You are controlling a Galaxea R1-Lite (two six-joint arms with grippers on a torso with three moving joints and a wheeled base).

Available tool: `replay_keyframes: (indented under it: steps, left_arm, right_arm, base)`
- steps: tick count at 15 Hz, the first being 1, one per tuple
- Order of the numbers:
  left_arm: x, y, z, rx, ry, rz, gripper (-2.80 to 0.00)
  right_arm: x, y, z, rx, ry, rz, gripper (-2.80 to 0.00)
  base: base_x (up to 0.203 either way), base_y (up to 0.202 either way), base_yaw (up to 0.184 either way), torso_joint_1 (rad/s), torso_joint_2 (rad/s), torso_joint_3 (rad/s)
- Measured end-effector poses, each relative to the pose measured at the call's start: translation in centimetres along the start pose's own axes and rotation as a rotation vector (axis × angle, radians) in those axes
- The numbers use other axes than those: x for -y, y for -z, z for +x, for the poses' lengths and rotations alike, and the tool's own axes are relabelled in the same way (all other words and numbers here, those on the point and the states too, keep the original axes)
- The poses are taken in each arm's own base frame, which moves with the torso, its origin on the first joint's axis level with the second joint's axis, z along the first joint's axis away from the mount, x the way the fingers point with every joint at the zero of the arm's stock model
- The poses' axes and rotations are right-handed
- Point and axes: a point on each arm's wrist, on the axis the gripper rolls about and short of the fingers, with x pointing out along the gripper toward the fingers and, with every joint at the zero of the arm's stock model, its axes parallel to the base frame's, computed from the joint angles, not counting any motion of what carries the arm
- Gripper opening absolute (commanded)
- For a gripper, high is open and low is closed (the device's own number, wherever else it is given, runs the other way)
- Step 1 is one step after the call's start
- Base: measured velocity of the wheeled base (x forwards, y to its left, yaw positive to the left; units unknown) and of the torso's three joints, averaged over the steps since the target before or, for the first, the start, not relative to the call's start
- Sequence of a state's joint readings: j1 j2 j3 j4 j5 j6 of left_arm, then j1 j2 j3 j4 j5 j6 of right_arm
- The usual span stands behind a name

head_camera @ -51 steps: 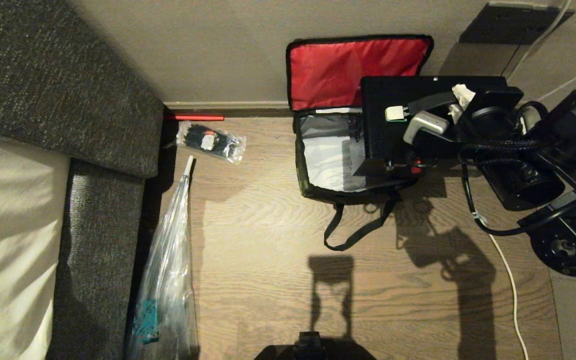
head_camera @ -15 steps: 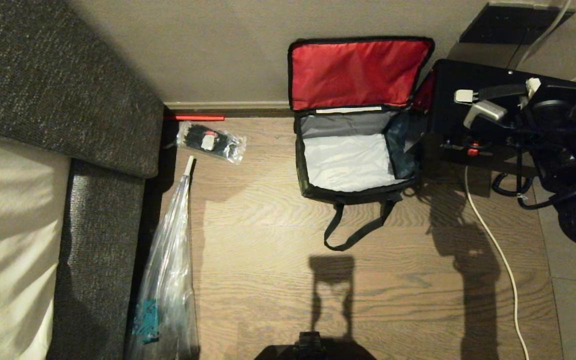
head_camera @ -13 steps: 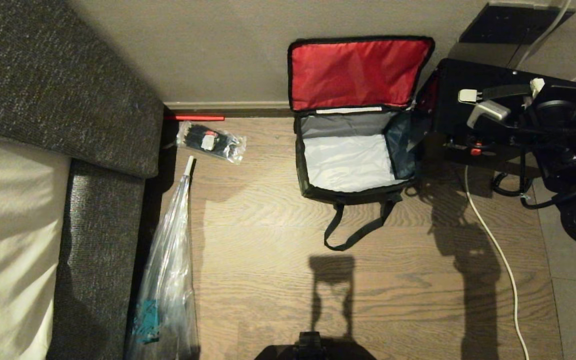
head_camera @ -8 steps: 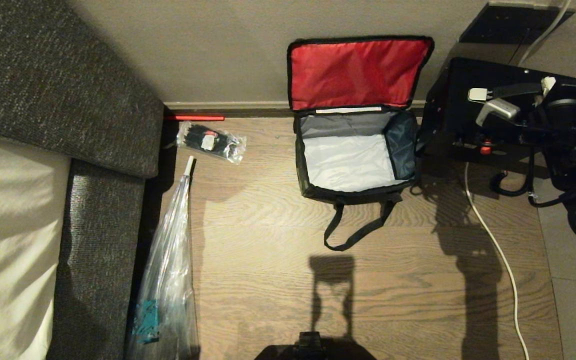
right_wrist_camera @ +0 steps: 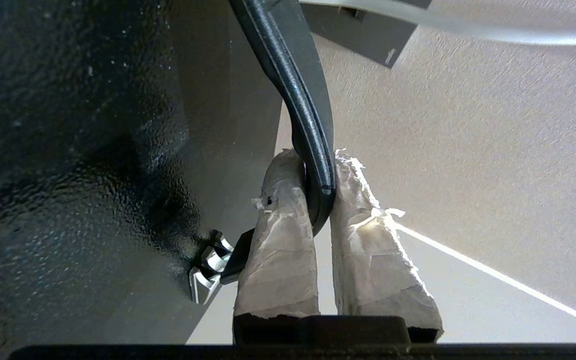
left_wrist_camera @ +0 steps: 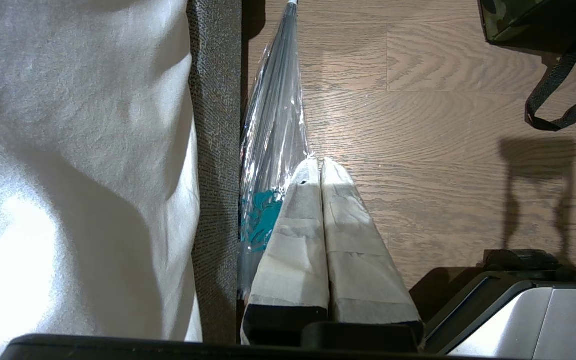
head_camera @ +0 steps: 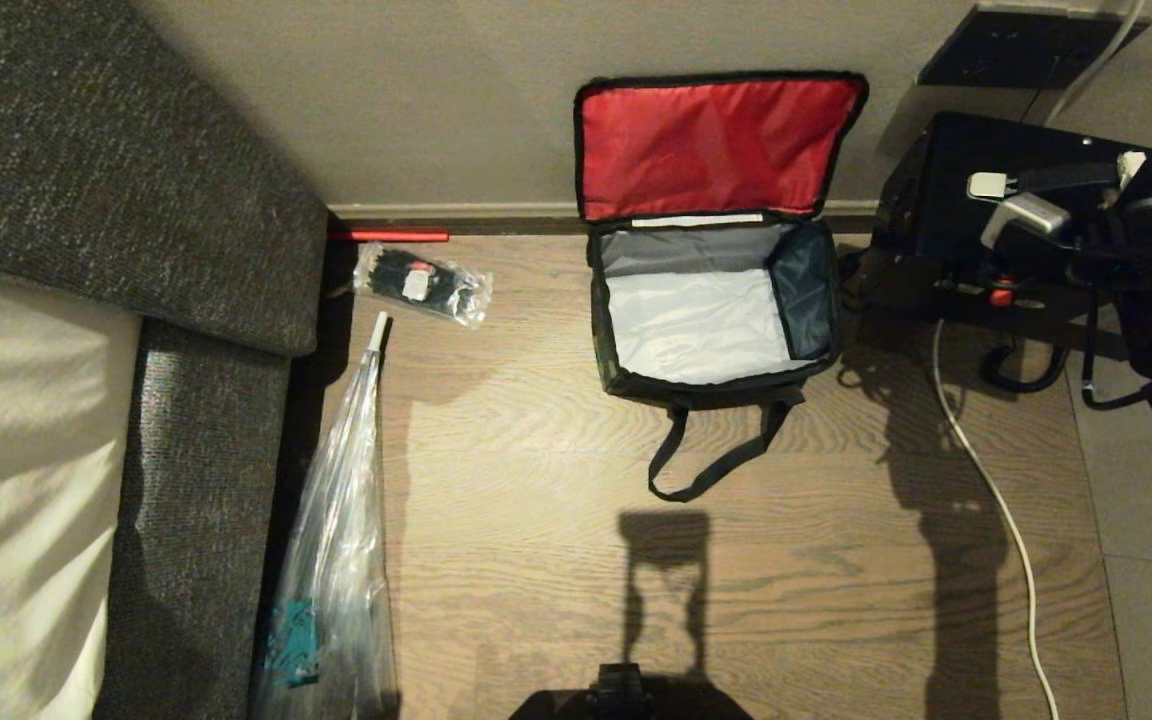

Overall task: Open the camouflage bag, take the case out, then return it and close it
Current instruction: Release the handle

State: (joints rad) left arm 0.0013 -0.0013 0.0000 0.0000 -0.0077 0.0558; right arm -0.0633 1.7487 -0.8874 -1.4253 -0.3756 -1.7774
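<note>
Fingers (right_wrist_camera: 313, 200) wrapped in frayed tape pinch the speckled black case's (right_wrist_camera: 68, 150) curved handle (right_wrist_camera: 298, 90).

Right claw (right_wrist_camera: 318, 190) shows in front of case (head_camera: 946, 200) — arm cropped.

Head view: high, facing steeply down on wooden floor (head_camera: 556, 420), open camouflage bag (head_camera: 701, 375) mid-frame.
Left wrist view: behind left gripper (left_wrist_camera: 322, 167), facing down, low over floor.
Right wrist view: behind right gripper (right_wrist_camera: 318, 185), tight against case (right_wrist_camera: 68, 150).
Shared: floor, bag strap, plastic bag (left_wrist_camera: 273, 130).
</note>
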Motion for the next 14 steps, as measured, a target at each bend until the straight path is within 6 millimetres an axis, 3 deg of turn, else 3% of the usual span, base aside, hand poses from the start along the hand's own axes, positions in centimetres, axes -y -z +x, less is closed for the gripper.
replay_keyframes:
  steps: [14]
  left_arm:
    - [0.0, 0.0, 0.0, 0.0, 0.0, -0.001, -2.8]
  right_arm:
    - [-4.6, 1.3, 2.1, -0.059, -0.078, -0.023, -2.8]
  base:
    - [0.0, 0.0, 0.0, 0.0, 0.0, 0.0]
